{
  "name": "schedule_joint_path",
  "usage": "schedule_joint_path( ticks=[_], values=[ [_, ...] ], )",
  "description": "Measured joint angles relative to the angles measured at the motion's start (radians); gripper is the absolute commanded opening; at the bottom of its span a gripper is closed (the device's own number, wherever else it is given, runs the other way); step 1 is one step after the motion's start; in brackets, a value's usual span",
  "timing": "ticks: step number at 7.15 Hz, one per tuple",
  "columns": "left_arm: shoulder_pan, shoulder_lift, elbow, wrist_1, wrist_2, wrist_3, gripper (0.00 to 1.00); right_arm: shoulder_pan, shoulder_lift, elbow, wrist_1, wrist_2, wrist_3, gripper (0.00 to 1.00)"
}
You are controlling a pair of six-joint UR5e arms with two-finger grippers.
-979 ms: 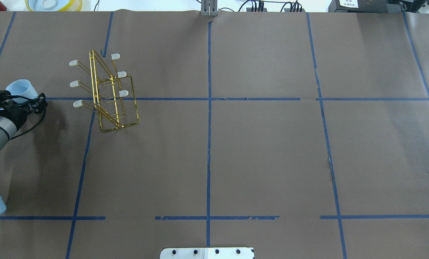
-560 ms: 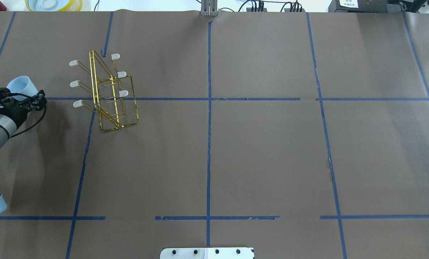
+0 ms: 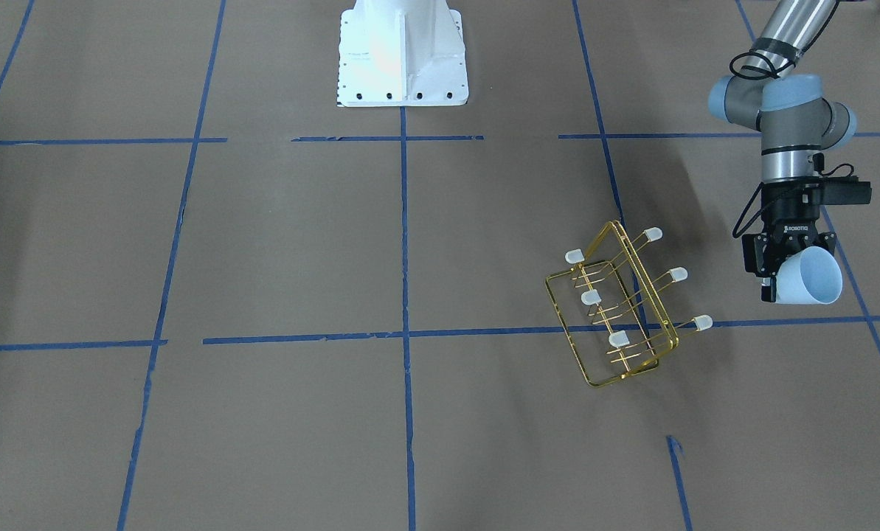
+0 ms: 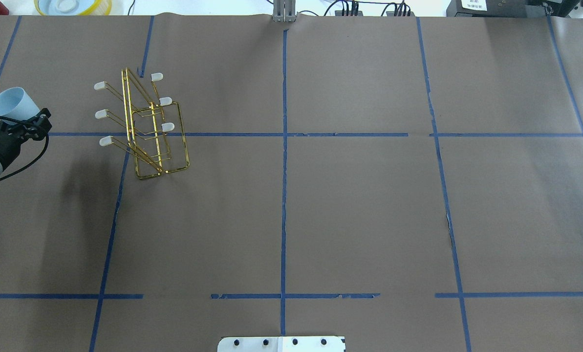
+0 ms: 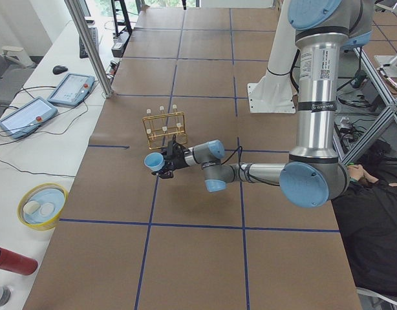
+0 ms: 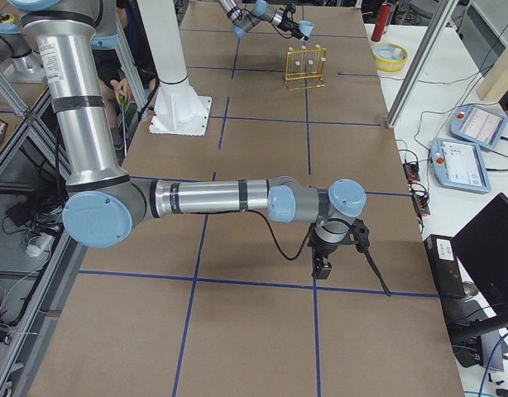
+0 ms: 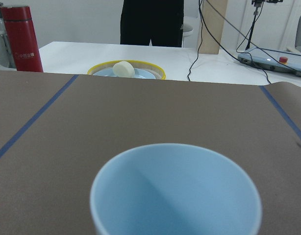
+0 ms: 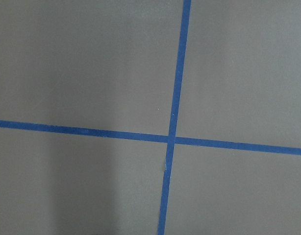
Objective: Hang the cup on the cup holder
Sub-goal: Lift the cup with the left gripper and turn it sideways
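Over the robot's shoulders one camera looks down on the brown-papered desk (image 4: 359, 205); another faces back from the far edge. Both catch the gold wire rack (image 4: 144, 124) on the robot's left.

Robotics lab: UR arms (image 5: 318, 77), taped-grid table (image 4: 369, 220), teach pendants (image 5: 71, 88), alu posts (image 5: 88, 45).

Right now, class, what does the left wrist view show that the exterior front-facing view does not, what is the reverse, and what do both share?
Only the left wrist view: the open inside of the cup seen from close up and, past the table's far edge, a red bottle, a yellow-rimmed bowl and a person in dark clothes.
Only the front-facing view: the cup holder, the left gripper shut on the cup, apart from the rack, and the white robot base.
Both: the cup and the brown table cover with blue tape lines.
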Motion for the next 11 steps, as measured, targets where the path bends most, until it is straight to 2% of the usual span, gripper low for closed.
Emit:
schedule_joint_path(
  ticks=[2,3,4,7,9,11],
  values=[
    [0.000,0.076,-0.130,0.007,0.001,0.122,0.16,0.000,0.000,0.000,0.001,0.000,0.000,1.00],
    [0.001,0.105,-0.182,0.014,0.001,0.221,0.11,0.000,0.000,0.000,0.000,0.000,0.000,1.00],
    [0.002,0.123,-0.216,0.024,0.001,0.318,0.00,0.000,0.000,0.000,0.000,0.000,0.000,1.00],
    [0.003,0.145,-0.285,0.092,0.006,0.584,0.00,0.000,0.000,0.000,0.000,0.000,0.000,1.00],
    [0.004,0.163,-0.346,0.104,0.015,0.858,0.00,0.000,0.000,0.000,0.000,0.000,0.000,1.00],
    [0.013,0.164,-0.380,0.129,0.091,1.113,0.00,0.000,0.000,0.000,0.000,0.000,0.000,1.00]
  ],
)
